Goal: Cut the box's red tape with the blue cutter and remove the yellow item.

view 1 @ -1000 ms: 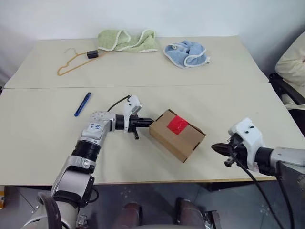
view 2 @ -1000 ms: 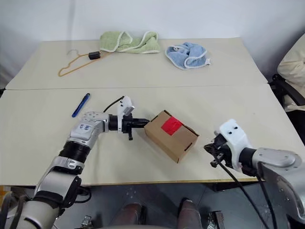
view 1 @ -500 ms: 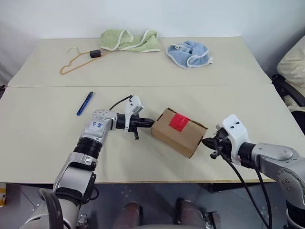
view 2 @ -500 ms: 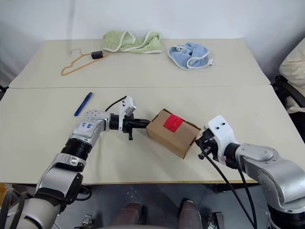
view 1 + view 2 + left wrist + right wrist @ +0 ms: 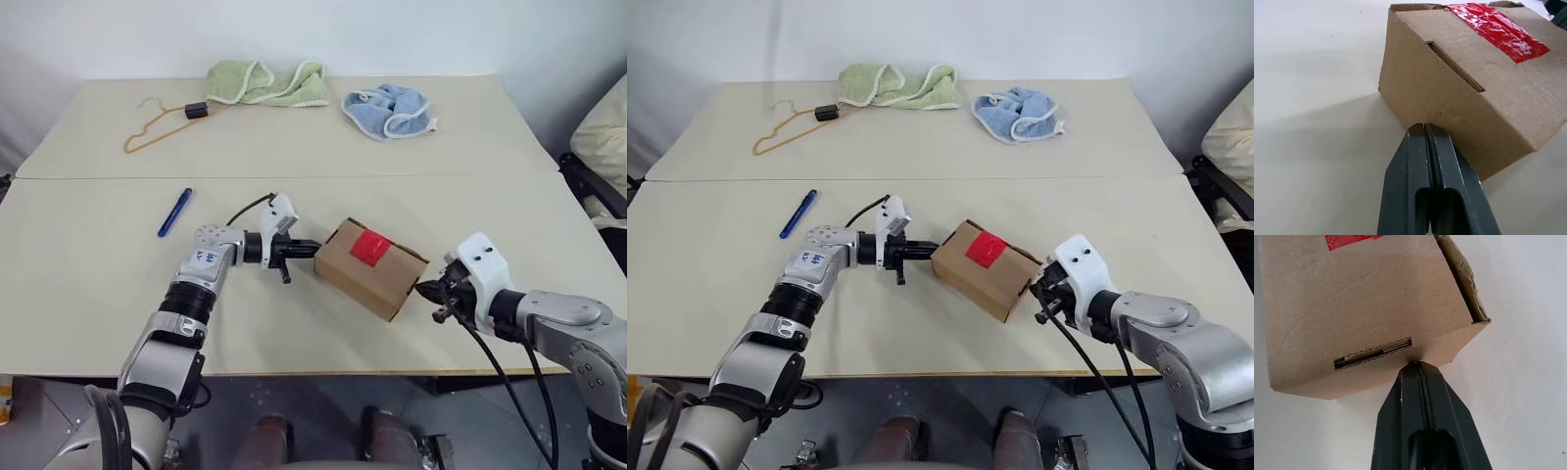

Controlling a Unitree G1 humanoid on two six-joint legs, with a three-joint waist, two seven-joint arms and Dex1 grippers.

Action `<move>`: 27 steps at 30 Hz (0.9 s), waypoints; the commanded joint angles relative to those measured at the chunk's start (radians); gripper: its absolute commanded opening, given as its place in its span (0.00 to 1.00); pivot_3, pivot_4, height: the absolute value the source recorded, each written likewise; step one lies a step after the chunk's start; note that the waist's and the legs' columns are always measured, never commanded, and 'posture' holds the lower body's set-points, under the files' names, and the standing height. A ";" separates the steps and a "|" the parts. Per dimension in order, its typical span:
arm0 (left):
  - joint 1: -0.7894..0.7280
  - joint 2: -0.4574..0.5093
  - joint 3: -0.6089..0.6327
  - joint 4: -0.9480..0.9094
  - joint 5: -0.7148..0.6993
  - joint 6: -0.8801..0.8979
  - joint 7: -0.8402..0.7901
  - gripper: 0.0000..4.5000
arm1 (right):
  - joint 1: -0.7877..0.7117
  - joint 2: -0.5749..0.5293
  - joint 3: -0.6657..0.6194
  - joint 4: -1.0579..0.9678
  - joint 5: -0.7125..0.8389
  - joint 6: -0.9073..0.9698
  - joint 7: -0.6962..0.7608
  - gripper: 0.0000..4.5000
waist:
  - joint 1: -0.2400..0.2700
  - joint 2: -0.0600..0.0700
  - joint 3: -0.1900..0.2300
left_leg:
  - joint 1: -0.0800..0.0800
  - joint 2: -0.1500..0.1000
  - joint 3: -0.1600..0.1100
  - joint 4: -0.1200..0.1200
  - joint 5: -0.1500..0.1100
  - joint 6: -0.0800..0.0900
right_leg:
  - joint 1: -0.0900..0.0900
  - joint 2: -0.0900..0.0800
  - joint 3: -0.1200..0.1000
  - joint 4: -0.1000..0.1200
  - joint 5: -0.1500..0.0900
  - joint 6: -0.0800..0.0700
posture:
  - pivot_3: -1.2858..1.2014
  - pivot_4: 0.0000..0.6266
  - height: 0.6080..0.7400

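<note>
The brown cardboard box (image 5: 377,274) lies near the middle of the table with the red tape (image 5: 370,248) across its top. My left gripper (image 5: 311,247) is shut, its tips against the box's left end (image 5: 1449,105). My right gripper (image 5: 423,290) is shut too, its tips touching the box's right end (image 5: 1366,308). The blue cutter (image 5: 172,211) lies on the table to the left, apart from both grippers. The yellow item is visible at the far left, below the table's near edge.
An orange wire hanger (image 5: 155,125) with a black clip, a light green towel (image 5: 263,83) and a blue cloth (image 5: 388,109) lie along the table's far side. A seam (image 5: 118,177) runs across the tabletop behind the box.
My right gripper came in from the right until its tips met the box's end. The left gripper stayed against the other end, and the box shifted slightly.
</note>
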 commanded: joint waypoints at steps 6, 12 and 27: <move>-0.028 0.003 0.026 0.007 -0.003 -0.035 0.017 0.01 | 0.085 -0.101 -0.116 -0.075 0.032 -0.026 0.059 0.00 | 0.003 0.000 0.000 | -0.001 0.000 0.000 0.000 0.000 0.000 | 0.000 0.000 0.000 0.000 0.000 0.000 | 0.52 0.24 1.00; -0.060 0.073 0.049 0.065 0.029 -0.035 0.091 0.09 | 0.177 -0.213 -0.239 0.001 -0.011 -0.129 0.107 0.00 | -0.002 0.000 0.000 | 0.000 0.000 0.001 0.000 0.000 0.000 | 0.000 0.000 0.000 0.000 0.000 0.000 | 0.52 0.24 1.00; 0.015 0.213 0.227 -0.256 -0.048 0.291 0.292 1.00 | -0.079 -0.199 -0.146 0.349 -0.018 -0.598 0.310 0.99 | -0.004 -0.001 0.001 | 0.001 0.000 0.001 0.000 0.000 0.000 | 0.000 0.000 0.001 0.001 0.000 0.000 | 0.52 0.24 1.00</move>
